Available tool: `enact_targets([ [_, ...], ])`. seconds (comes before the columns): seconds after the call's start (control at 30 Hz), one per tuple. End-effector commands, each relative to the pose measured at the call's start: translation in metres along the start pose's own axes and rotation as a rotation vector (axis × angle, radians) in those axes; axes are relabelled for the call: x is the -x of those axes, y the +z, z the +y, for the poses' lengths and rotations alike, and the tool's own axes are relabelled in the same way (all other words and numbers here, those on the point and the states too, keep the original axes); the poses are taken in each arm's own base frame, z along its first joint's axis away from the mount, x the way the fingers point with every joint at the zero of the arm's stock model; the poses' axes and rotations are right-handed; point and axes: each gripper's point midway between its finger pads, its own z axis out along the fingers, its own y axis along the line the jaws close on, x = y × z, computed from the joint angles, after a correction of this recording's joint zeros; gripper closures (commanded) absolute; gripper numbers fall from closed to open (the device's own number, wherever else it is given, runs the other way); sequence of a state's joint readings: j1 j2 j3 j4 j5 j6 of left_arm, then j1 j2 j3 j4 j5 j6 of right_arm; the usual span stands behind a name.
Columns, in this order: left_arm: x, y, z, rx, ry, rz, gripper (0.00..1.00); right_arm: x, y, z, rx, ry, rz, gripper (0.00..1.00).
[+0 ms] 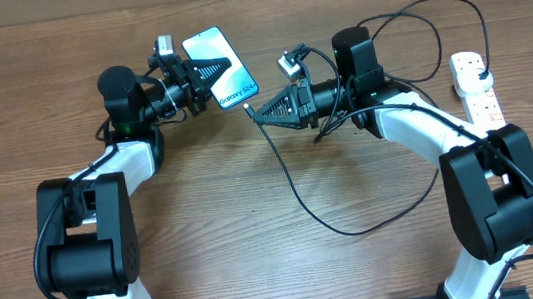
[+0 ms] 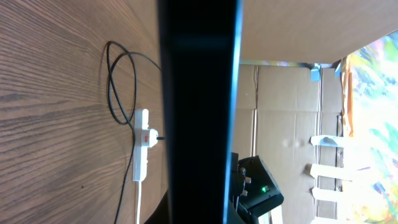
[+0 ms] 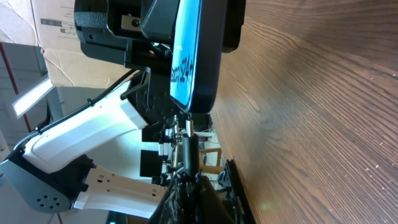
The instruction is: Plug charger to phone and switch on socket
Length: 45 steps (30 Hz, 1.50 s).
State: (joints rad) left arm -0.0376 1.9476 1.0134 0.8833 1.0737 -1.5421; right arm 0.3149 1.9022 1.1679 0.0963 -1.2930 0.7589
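Overhead view is showing the left claw [image 1: 206, 76] pinching the phone [image 1: 222, 64] along one long edge, holding it with the blue screen facing up over the far middle of the bench [image 1: 216, 236]. Right wrist view is showing the charger [image 3: 188, 148] being gripped just behind its tip by the right claw [image 3: 188, 182], its fingers pressing together on the cable. That tip is just short of the phone's bottom edge, beside the dark lettering. In this view the phone is looking raised off the bench, with the left arm's white body behind it.

From the right claw the black cable is trailing in a loose loop across the bench toward the right side. The socket [image 1: 474, 86] is lying there at the bench's right edge, well apart from the phone. Left wrist view is showing it past the phone's dark edge, with a white plug [image 2: 157, 137] sitting in it next to a red mark; the switch position is not readable
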Motion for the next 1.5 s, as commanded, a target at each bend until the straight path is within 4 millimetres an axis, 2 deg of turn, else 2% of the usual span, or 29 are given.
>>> enact_targets([
  [0.0,-0.006,0.003,-0.007,-0.012,0.038,0.031,0.96,0.003,-0.004,0.015,0.0,-0.031,-0.021,0.96],
  [0.6,-0.01,0.006,-0.006,-0.009,0.045,0.037,0.96,0.003,-0.005,0.021,0.022,-0.047,-0.013,0.96],
  [1.47,0.011,-0.004,-0.006,-0.007,0.05,-0.048,0.96,0.003,-0.005,0.023,0.029,-0.043,-0.006,0.96],
])
